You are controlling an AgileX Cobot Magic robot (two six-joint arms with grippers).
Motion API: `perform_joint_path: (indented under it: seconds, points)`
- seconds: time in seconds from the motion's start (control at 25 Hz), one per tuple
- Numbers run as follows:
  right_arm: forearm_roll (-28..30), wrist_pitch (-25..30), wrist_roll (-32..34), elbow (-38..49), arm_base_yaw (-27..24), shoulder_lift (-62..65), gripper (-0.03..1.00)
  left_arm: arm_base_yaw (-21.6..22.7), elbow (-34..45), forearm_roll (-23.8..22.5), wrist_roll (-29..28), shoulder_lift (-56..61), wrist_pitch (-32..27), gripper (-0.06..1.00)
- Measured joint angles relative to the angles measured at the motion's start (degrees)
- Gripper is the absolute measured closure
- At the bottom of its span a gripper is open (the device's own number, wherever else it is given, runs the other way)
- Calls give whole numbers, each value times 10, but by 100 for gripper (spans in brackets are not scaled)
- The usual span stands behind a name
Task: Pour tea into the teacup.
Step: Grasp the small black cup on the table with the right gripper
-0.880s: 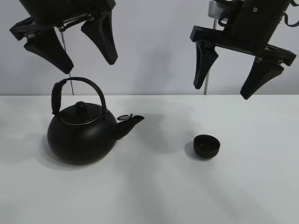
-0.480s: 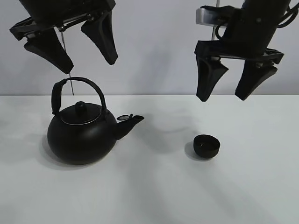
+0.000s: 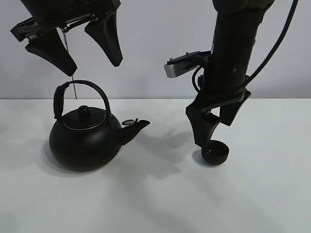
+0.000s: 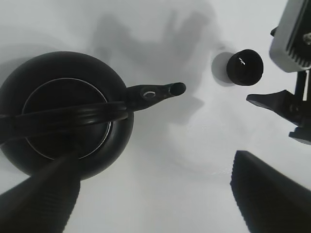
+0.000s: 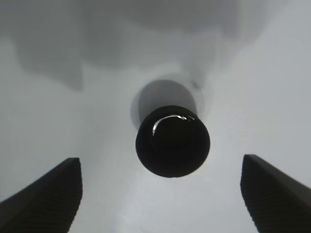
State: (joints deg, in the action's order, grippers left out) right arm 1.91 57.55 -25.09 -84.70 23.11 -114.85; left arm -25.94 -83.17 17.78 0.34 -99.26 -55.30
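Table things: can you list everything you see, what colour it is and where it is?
kettle: one, black, with an arched handle and a lid, on the left part of the table, spout pointing toward the teacup.
teacup: one, small and black, on the right part of the table, apart from the kettle.
table: one, white, under both things.
wall: one, pale grey, behind the table.
left gripper: one, black, open, up in the air above the kettle's handle, touching nothing.
right gripper: one, black, open, still above the teacup, coming down over it, not closed on it.
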Motion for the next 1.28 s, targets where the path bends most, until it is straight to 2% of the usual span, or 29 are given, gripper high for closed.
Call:
perform_joint_path:
  seconds: [0.24,0.72,0.96,1.28]
  points:
    - [8,-13,19,0,0,-14,36,0,0,0,0,0,0,33]
    - [-19,-103,29,78,-26,-14,38,0,0,0,0,0,0,33]
    - [-36,-142,31,83,-27,-14,40,0,0,0,0,0,0,33]
    - [-39,-151,38,83,-27,-14,41,0,0,0,0,0,0,33]
